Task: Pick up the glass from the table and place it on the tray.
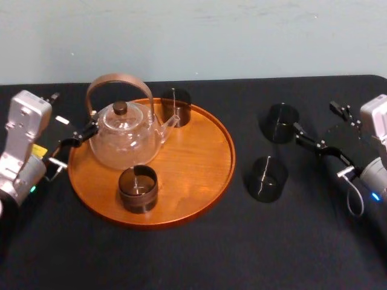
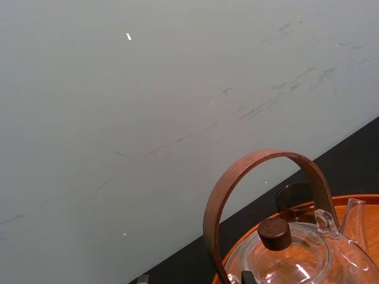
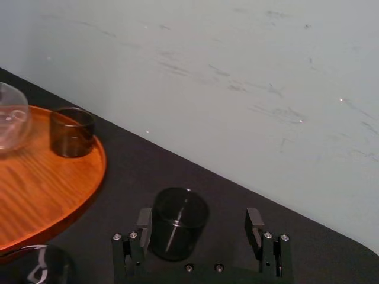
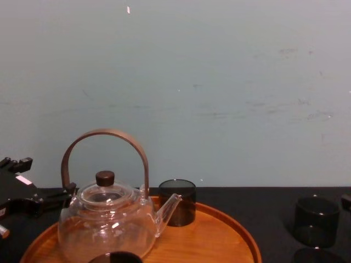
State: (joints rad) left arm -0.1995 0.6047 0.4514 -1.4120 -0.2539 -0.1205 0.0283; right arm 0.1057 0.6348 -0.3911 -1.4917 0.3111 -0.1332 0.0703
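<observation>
Widely spread, the right tool (image 3: 199, 220) faces a glass (image 3: 177, 228) — smoky, cylindrical, smooth.

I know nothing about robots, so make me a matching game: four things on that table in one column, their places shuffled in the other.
Things
1. clear glass teapot with curved brown wooden handle
2. dark smoky glass behind the teapot's spout
3. farther dark glass on the matte black table
4. nearer dark glass on the table

Places
A. close beside the right rim of the round orange-brown wooden tray
B. just ahead of the open right gripper
C. at the tray's far rim
D. on the tray's left part, beside the left gripper

Pairs: 1-D, 2-C, 3-B, 4-A
</observation>
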